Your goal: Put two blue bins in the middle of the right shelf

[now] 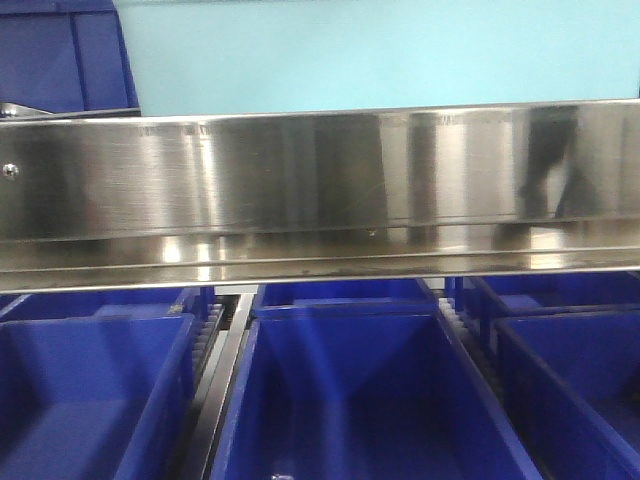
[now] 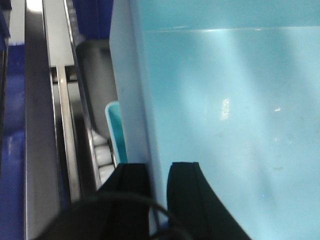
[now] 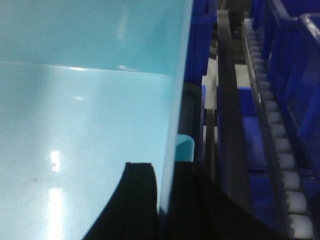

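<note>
Pale sky-blue rectangular plastic bin point(image 1: 380, 50) gripped at both side walls, seen in the front view above and behind the broad brushed-steel front rail point(image 1: 320, 190) of the rack tier. Resting on the tier or hanging over it: cannot tell.

Left gripper point(image 2: 159, 172) closed to a narrow gap on the bin's left wall. One black finger point(image 2: 131, 200) outside the wall, the other inside over the smooth floor, wall pinched between. Right gripper point(image 3: 165, 172) likewise nearly closed, clamped on the right wall, one finger inside, one outside.

Just outward of each outer finger, and lower, a short piece of a second sky-blue rim point(image 2: 114, 127). Touching the held bin or not: unclear.

Further outward of the left jaws, a row of white rollers point(image 2: 102, 162) and grey metal rails point(image 2: 40, 125). Further outward of the right jaws, a grey roller track point(image 3: 280, 150) and dark royal-blue plastic crates point(image 3: 300, 75).

Below the steel rail in the front view, more dark blue crates, open tops up, side by side, roller strips between them. One more dark blue crate at upper left, beside the bin and above the rail.
</note>
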`<state>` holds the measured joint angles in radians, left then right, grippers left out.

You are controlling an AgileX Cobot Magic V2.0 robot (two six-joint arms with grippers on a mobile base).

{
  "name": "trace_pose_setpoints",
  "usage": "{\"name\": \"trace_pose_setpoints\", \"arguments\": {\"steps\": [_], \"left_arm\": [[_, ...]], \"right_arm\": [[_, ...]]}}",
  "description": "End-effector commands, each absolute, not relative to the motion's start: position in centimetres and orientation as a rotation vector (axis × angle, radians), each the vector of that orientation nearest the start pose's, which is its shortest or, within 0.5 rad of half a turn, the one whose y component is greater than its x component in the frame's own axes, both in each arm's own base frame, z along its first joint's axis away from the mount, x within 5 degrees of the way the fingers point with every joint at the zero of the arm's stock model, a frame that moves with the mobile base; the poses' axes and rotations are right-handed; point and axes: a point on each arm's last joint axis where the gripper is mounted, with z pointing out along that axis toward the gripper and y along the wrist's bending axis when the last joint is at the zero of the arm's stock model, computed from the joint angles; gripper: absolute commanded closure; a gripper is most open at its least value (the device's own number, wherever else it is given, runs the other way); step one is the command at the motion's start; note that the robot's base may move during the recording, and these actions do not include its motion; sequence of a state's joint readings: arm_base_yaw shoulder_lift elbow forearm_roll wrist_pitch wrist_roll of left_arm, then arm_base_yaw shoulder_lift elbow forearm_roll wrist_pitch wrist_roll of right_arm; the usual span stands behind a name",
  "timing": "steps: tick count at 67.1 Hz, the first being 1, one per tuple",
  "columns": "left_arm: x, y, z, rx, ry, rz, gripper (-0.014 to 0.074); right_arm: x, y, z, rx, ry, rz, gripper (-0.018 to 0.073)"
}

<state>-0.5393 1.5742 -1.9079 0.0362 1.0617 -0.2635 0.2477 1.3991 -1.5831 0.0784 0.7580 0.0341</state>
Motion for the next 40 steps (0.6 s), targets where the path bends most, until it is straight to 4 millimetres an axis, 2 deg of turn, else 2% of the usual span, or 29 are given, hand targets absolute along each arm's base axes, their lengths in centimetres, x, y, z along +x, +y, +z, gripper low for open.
{"name": "trace_pose_setpoints", "arguments": {"steps": [1,17,31,36,40], "left_arm": [[28.4,-17.4,47.6,0.323,2.211,-0.466,0.0707],[29.7,-18.4,45.7,0.333,2.287,-0.456,0.0707],[29.8,-18.4,45.5,0.335,2.298,-0.452,0.0681],[29.7,-18.4,45.5,0.335,2.302,-0.450,0.0594],[29.7,-18.3,45.5,0.336,2.306,-0.448,0.0468]], "right_arm": [[30.2,7.6,45.7,-0.210,2.009,0.215,0.0711],[30.7,7.4,45.2,-0.233,2.021,0.155,0.0711],[30.5,7.4,44.9,-0.238,2.062,0.151,0.0701],[30.4,7.4,44.7,-0.240,2.085,0.149,0.0625],[30.3,7.4,44.6,-0.243,2.105,0.147,0.0482]]}}
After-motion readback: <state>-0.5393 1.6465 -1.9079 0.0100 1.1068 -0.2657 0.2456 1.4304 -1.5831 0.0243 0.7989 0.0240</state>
